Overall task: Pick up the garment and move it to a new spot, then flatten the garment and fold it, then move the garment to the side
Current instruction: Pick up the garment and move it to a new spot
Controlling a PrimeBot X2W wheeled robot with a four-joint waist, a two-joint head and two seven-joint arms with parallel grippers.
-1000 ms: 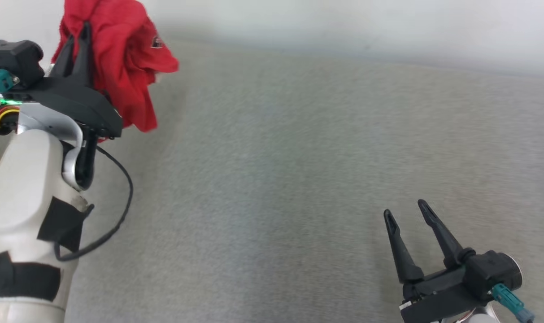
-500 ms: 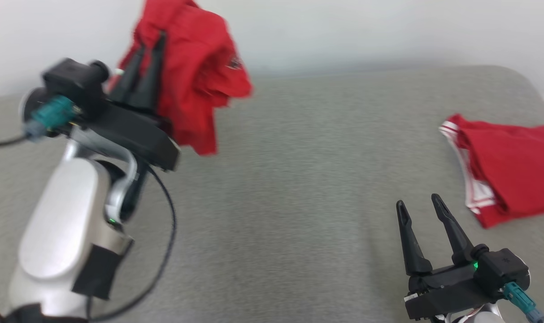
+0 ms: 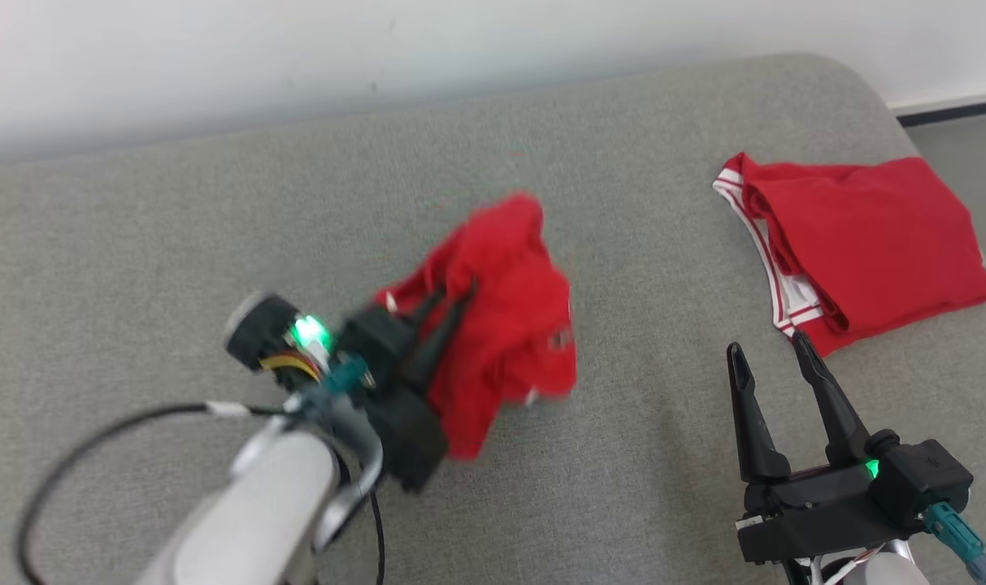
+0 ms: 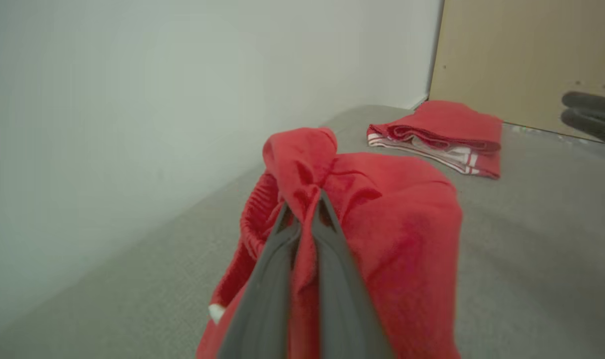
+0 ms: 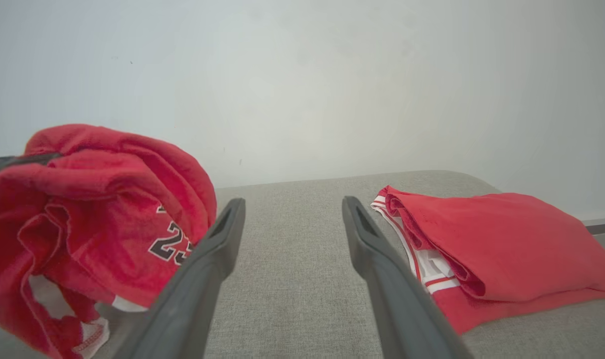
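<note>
Tightly pressed, jaws of the left gripper (image 4: 303, 202) pinch the crumpled garment (image 3: 509, 349) over the grey cushion (image 3: 175, 244), mid-surface; the right gripper (image 3: 765, 343) has jaws spread, empty, bare cushion around. Two red pieces; the folded garment (image 3: 866, 236) sits near the right edge.

The left arm is reaching forward from the lower left of the head view, its pale forearm (image 3: 257, 512) leading to the dark left wrist (image 3: 379, 382), where a green light is glowing and a black cable (image 3: 94, 431) is looping away. The left pincer (image 3: 454, 290) is pointing up and to the right, its two dark fingers pressing close together and pinching a fold of the red garment (image 3: 509, 341). The right pincer (image 3: 767, 345) is sitting at the lower right, its fingers (image 3: 749, 422) pointing up the view and standing wide apart with nothing between them, a green light glowing on the right wrist (image 3: 915, 479).
</note>
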